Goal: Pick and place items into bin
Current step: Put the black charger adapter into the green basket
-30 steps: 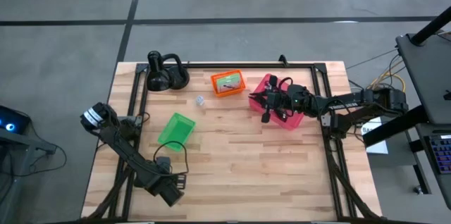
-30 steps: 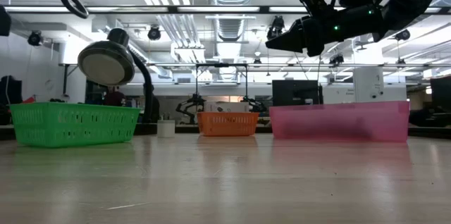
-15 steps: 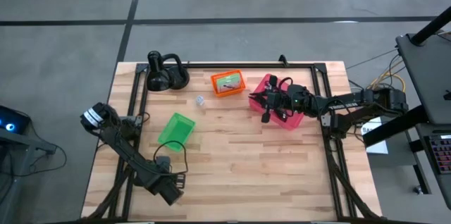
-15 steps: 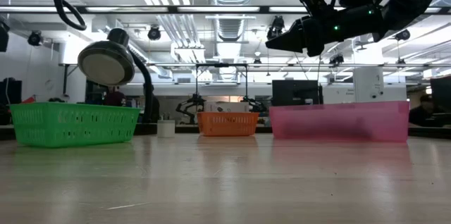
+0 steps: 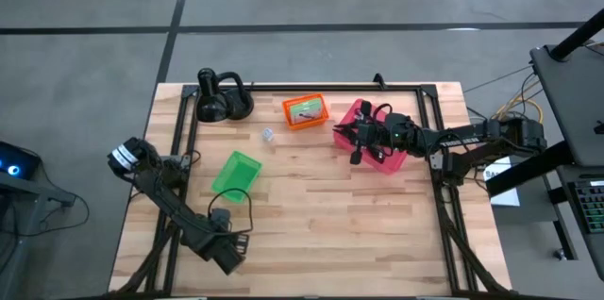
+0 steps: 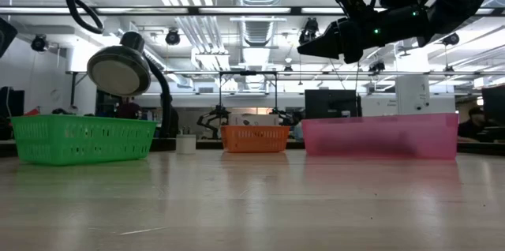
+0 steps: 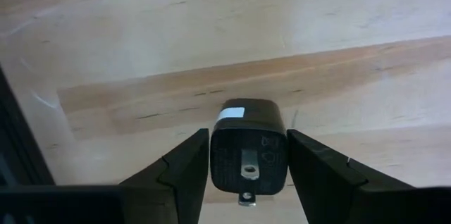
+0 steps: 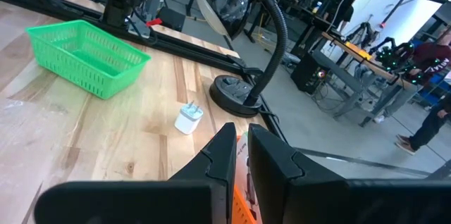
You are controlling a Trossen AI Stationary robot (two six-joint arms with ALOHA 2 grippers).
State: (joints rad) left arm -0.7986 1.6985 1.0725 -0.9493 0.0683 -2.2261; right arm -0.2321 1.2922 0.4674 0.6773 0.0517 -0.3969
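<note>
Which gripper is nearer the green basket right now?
Left. The left gripper, part open around a black charger block, sits just toward the table's front edge from the green basket. The right gripper hovers over the pink bin, across the table.

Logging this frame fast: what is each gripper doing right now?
Left gripper: part open around a black charger block, low at the table's near left.
Right gripper: shut, holding nothing visible, raised over the pink bin.

High: straight down over whole tabletop [image 5: 311,206], both arms in frame. Low: level at surface height, facing room behind. Left wrist: close, angled onto wood. Right wrist: raised, looking across. Shared by high, low, right wrist: green basket [image 5: 236,174], lamp [image 5: 215,98].
</note>
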